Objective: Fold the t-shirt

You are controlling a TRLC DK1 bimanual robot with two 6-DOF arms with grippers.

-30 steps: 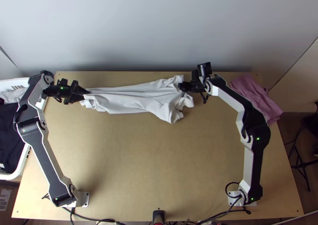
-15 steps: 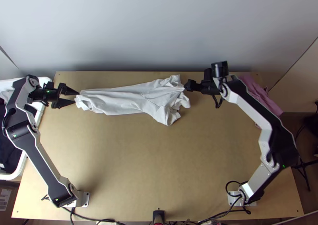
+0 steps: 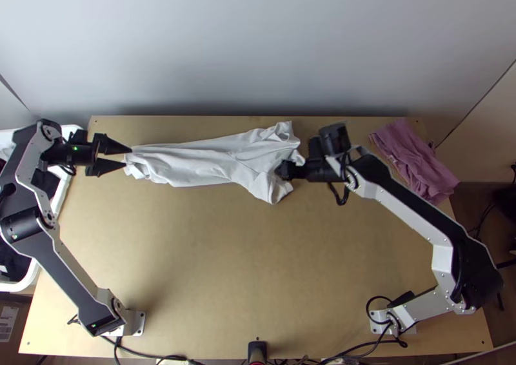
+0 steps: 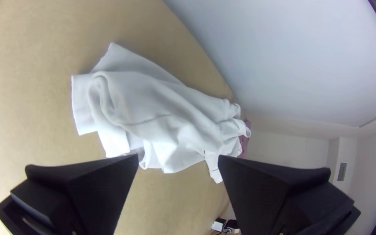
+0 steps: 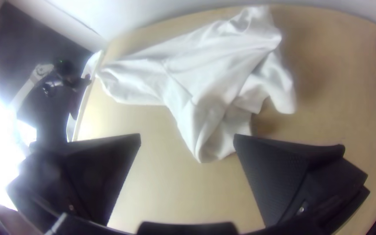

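Observation:
A white t-shirt (image 3: 219,162) lies bunched lengthwise along the far side of the table, its wider, crumpled end to the right. Just off its left end my left gripper (image 3: 128,157) stands open, touching no cloth that I can make out. Over the wider end is my right gripper (image 3: 284,170). The left wrist view has the left gripper (image 4: 178,159) with its fingers wide apart and the rumpled shirt (image 4: 153,109) beyond them. In the right wrist view the right gripper (image 5: 188,139) is open too, with a rounded fold of the shirt (image 5: 214,78) between and beyond its fingertips.
A folded pink cloth (image 3: 416,158) lies at the table's far right. Left of the table stands a white basket (image 3: 32,281) with dark and light cloth in it, partly under the left arm. A wall runs behind the far edge.
My left gripper has opened, let go of the shirt's left end and drawn back left. The right gripper moved off to the right, then back left and nearer the table's front, over the shirt.

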